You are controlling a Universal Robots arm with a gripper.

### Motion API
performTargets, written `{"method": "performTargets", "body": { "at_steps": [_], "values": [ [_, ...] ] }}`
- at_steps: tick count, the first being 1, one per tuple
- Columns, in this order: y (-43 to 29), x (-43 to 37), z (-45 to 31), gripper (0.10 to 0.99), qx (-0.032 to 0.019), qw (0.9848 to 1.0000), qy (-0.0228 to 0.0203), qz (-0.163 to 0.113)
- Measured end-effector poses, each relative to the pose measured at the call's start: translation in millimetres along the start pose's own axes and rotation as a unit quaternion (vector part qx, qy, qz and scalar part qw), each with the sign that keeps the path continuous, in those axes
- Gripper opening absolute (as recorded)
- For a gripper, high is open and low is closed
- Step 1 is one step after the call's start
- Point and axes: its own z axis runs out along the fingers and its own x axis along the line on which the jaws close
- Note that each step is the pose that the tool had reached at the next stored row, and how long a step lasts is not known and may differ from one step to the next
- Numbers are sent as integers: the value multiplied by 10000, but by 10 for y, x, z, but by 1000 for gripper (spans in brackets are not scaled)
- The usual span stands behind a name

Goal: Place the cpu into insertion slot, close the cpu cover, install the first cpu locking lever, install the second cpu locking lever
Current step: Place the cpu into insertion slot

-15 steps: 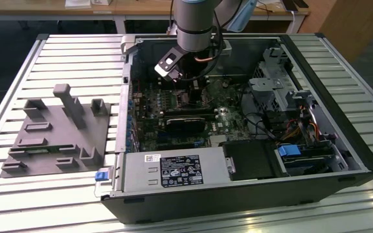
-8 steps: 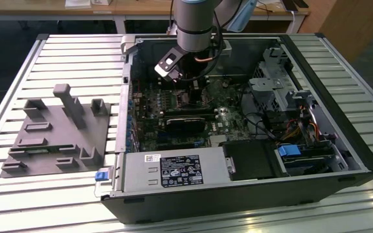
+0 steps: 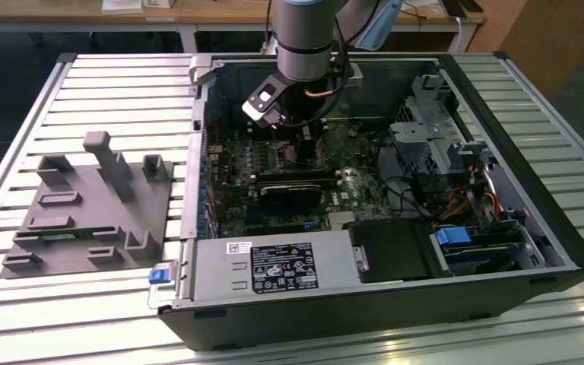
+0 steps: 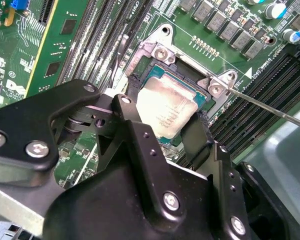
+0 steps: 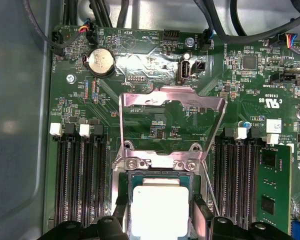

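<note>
Cpu (image 4: 170, 107) lies at the insertion slot (image 4: 187, 75), flanked along two opposite edges by the open gripper (image 4: 166, 102); whether it is fully seated I cannot tell. On the exterior view's left, a grey fixture (image 3: 79, 205) rests on the slatted table (image 3: 28, 99), close beside the open computer case (image 3: 373, 315). The arm (image 3: 307, 30) reaches into the case's middle, and a drive cage (image 3: 429, 129) stands to the right. In the first wrist view, memory slots (image 5: 80, 185) flank the socket, the cpu cover (image 5: 140, 100) stands raised beyond it, and a thin locking lever (image 5: 209, 192) slants beside one finger. The chip's top is square and pale silver.
</note>
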Motion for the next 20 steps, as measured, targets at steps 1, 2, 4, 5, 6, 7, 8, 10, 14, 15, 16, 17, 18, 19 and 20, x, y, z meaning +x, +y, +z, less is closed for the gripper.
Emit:
{"method": "performTargets", "body": {
  "at_steps": [1, 2, 4, 5, 6, 7, 8, 10, 14, 15, 16, 17, 18, 19, 20],
  "values": [
    [0, 0, 0, 612, 0, 10000, 0, 0],
    [0, 0, 0, 612, 0, 10000, 0, 0],
    [0, 0, -6, 612, 0, 10000, -1, 0],
    [0, -1, -11, 612, 1, 10000, -1, 0],
    [1, -1, -18, 612, 0, 10000, 0, 0],
    [1, -1, -27, 612, 1, 10000, 0, 1],
    [1, -2, -38, 612, 0, 10000, 2, 1],
    [2, -3, -66, 612, 0, 10000, 5, 3],
    [4, -5, -118, 600, 1, 10000, 8, 6],
    [4, -6, -130, 600, 1, 10000, 8, 6],
    [4, -6, -140, 537, 1, 10000, 10, 6],
    [5, -6, -144, 537, 1, 10000, 11, 7],
    [5, -6, -147, 475, 2, 10000, 11, 8],
    [5, -6, -149, 420, 2, 10000, 12, 9],
    [5, -6, -151, 361, 4, 10000, 11, 10]
  ]
}}
